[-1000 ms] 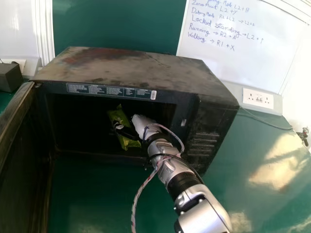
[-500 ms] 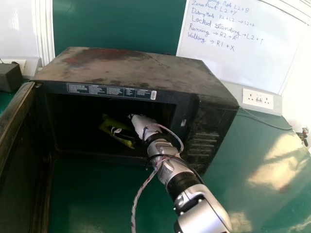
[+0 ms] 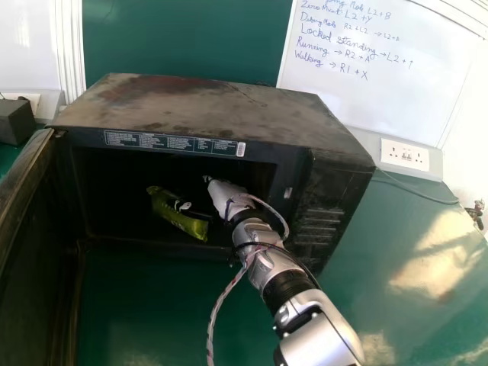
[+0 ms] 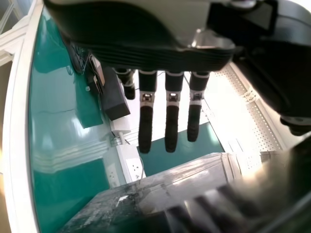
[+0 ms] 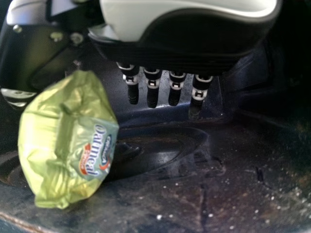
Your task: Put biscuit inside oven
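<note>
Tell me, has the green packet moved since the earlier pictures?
Yes: against the oven, the green packet has shifted left, toward the side with the open door.

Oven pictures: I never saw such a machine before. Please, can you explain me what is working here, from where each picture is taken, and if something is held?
This is a robot with two arms. The head view looks forward and down from its head: a dark oven stands on a green table, its door open. The right hand is inside the oven, beside a green biscuit packet.

The other two pictures come from cameras at the wrists. The right hand's fingers are straight, not curled round the packet; I cannot tell whether hand and packet touch. The left hand is outside the oven, fingers straight, holding nothing.
</note>
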`<state>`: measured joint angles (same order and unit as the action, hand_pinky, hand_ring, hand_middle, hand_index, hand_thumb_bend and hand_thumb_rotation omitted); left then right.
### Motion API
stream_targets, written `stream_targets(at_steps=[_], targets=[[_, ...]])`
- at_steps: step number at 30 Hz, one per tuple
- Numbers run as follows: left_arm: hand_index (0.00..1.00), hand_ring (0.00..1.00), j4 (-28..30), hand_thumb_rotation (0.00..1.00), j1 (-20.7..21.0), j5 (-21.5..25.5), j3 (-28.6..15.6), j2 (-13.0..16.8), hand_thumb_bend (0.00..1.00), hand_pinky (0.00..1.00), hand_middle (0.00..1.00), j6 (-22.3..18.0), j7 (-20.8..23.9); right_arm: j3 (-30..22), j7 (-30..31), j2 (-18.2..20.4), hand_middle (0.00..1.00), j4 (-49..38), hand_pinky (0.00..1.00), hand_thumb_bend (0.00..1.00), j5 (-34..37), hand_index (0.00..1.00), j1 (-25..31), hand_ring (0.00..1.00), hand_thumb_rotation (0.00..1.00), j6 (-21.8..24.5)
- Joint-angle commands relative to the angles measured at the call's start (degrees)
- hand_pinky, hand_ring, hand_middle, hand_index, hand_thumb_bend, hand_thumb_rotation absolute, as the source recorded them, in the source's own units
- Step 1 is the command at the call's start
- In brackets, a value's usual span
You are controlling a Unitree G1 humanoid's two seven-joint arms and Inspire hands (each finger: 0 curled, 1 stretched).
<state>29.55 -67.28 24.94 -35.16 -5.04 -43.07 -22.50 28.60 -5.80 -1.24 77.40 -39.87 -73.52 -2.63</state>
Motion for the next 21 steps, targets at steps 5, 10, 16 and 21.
stream_targets(at_steps=[5,10,16,21], targets=[[0.76,0.55,-2.0,0.47,0.2,1.2,0.2,0.7,0.77,0.41,0.66,-2.0,-1.0,-0.1,-1.9,-1.2,1.00,-1.1,0.91,1.00,0.6,1.00,1.2,1.00,0.82,-2.5],[0.77,0.59,-2.9,0.47,0.8,1.1,0.0,1.5,0.78,0.45,0.68,-2.3,-1.2,-1.0,-3.7,-2.8,1.00,-3.0,0.90,1.00,1.8,1.00,3.9,1.00,0.83,-6.3],[0.76,0.65,-4.0,0.60,1.7,1.8,0.0,2.7,0.84,0.50,0.74,-2.9,-1.8,-2.2,-7.6,-6.9,1.00,-8.2,0.89,1.00,2.9,1.00,8.7,1.00,0.84,-12.2],[0.79,0.67,-3.1,0.73,1.5,2.0,0.4,3.0,0.84,0.55,0.78,-1.7,-1.3,-4.0,-10.9,-10.5,1.00,-14.0,0.89,1.00,4.2,1.00,13.2,1.00,0.84,-17.0]])
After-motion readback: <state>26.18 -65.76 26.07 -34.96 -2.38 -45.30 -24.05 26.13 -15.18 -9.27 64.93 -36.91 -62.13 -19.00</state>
